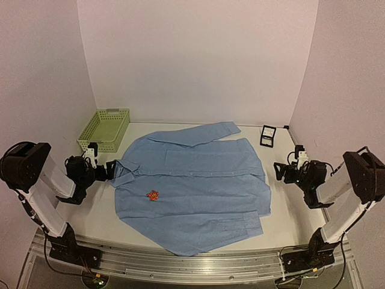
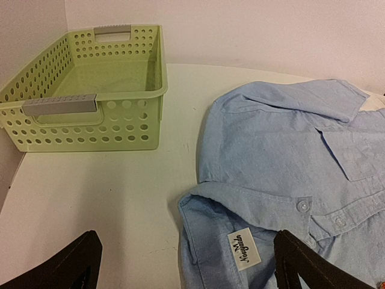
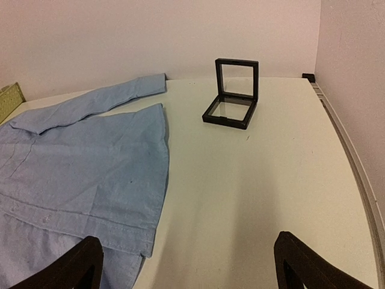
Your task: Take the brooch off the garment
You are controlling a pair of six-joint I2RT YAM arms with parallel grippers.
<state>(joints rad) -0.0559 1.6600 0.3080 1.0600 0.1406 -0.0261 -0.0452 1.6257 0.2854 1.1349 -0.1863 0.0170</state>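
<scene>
The garment [image 1: 198, 186], a light blue long-sleeved shirt, lies flat across the middle of the table, collar to the left. The brooch [image 1: 153, 195], a tiny orange-red cluster, is pinned on its chest. My left gripper [image 1: 111, 170] hovers open at the collar [image 2: 240, 235], with a white label [image 2: 242, 250] between its spread fingers. My right gripper [image 1: 278, 171] is open beside the shirt's hem [image 3: 90, 180], holding nothing. The brooch does not show in the right wrist view.
A green perforated basket [image 1: 103, 129] [image 2: 84, 90] stands at the back left, empty. A small black square box [image 1: 267, 136] [image 3: 231, 96] sits open at the back right. Walls close the table in on three sides.
</scene>
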